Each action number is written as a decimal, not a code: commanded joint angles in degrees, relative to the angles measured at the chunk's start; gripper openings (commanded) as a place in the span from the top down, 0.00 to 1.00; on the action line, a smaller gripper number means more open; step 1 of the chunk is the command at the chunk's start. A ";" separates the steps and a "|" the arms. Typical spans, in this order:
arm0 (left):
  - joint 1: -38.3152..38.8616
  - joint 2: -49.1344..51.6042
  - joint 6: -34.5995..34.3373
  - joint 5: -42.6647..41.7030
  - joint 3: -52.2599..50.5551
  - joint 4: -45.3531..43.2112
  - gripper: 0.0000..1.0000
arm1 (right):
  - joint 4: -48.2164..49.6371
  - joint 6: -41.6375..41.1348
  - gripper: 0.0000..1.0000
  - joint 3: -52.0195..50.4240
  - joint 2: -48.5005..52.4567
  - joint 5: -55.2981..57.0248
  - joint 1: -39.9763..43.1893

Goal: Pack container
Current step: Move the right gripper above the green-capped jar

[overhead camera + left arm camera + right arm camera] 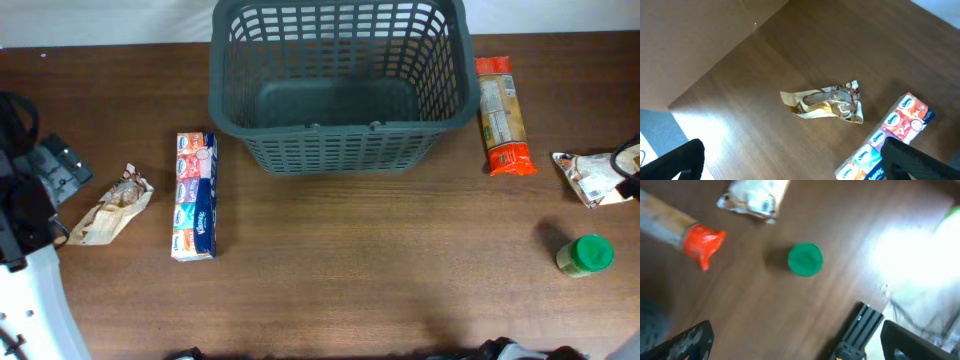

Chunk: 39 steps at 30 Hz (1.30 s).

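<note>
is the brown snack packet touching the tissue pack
Apart. The overhead view shows bare table between the brown snack packet and the tissue pack; the left wrist view shows the same gap.

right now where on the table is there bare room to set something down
The widest bare patch is the table in front of the basket, between the tissue pack and the green-lidded jar. Basket floor is bare too. The right edge is crowded: orange packet, foil pouch and jar sit close.

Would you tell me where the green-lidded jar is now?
In the overhead view, the jar stands at the far right, just below the white packet in frame.
</note>
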<state>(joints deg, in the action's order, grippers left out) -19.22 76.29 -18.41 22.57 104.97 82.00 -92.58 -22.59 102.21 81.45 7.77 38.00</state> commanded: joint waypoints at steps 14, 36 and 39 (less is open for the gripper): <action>-0.39 0.24 -0.59 -1.90 0.11 -0.59 0.01 | 17.79 -14.36 0.01 -24.55 0.57 -2.08 8.20; -0.39 0.24 -0.59 -2.29 0.11 0.11 0.01 | 23.32 -14.38 0.01 -27.06 15.76 -2.82 8.15; -0.39 0.24 -0.59 -2.29 0.11 0.11 0.01 | 23.45 -14.36 0.01 -27.06 16.31 -2.78 8.15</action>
<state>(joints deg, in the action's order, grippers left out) -19.22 76.29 -18.41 20.78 104.95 81.89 -69.10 -36.25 75.66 97.14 5.04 45.98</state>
